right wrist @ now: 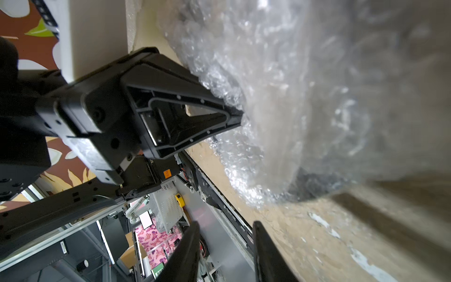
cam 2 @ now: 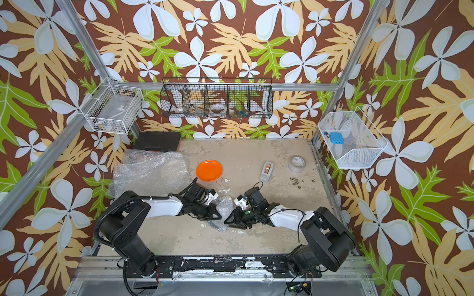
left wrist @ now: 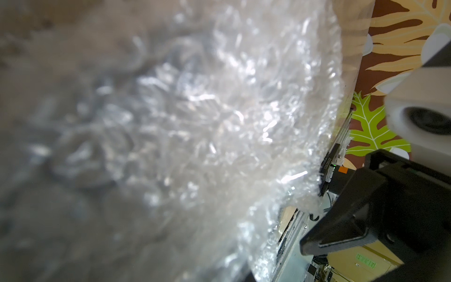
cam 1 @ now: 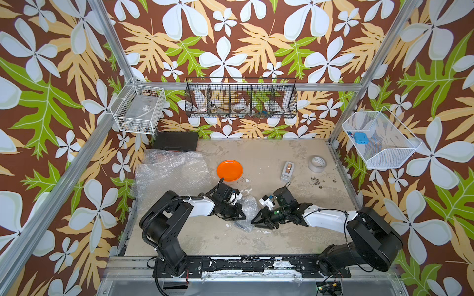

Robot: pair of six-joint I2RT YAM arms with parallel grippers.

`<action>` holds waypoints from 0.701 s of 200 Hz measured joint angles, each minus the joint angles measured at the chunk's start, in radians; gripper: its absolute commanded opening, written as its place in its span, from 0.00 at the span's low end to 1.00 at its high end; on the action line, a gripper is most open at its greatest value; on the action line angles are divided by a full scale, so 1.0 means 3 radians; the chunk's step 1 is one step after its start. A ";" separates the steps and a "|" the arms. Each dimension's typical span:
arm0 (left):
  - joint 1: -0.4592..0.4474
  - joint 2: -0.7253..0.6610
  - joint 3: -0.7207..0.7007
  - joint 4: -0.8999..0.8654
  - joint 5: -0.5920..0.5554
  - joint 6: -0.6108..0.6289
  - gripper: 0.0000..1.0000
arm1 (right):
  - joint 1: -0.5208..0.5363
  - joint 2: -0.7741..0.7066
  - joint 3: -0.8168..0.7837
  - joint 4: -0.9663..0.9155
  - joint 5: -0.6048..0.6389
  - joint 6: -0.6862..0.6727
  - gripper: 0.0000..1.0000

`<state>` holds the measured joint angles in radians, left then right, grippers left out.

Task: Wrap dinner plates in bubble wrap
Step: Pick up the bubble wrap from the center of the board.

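We hold the bubble wrap, near centre.
Our left gripper clenches its edge; our right gripper hangs released beside it; orange plate beyond.

Crumpled bubble wrap fills most of the view. Its clear bubbles glint white, and close to the lens it blurs to grey. Past its ragged edge the right gripper shows as a black wedge-shaped finger, pointing toward the wrap and near it, with a white camera housing beside it. Behind them are the floral wall and a dark rail.
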<state>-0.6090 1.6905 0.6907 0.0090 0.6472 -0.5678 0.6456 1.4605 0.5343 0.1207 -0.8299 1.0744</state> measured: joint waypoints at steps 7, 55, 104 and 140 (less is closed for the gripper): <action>-0.0001 -0.0010 -0.0018 0.0011 0.0001 -0.0003 0.00 | -0.0001 0.0039 -0.0057 0.0086 0.0004 0.0080 0.37; -0.0001 -0.0031 -0.0062 0.0071 0.0003 -0.0024 0.00 | 0.0000 0.0273 -0.0094 0.0342 0.0088 0.0333 0.34; 0.0000 -0.0024 -0.0052 0.0065 0.0004 -0.0046 0.00 | -0.0003 0.0612 0.0041 0.0411 0.0113 0.0381 0.28; 0.0000 -0.0034 -0.0056 0.0065 -0.0008 -0.0047 0.00 | -0.0042 0.0690 0.0079 0.0369 0.0066 0.0287 0.18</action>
<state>-0.6090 1.6802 0.6739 0.0284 0.6449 -0.5819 0.6331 1.6676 0.5579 0.2314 -0.8101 1.1606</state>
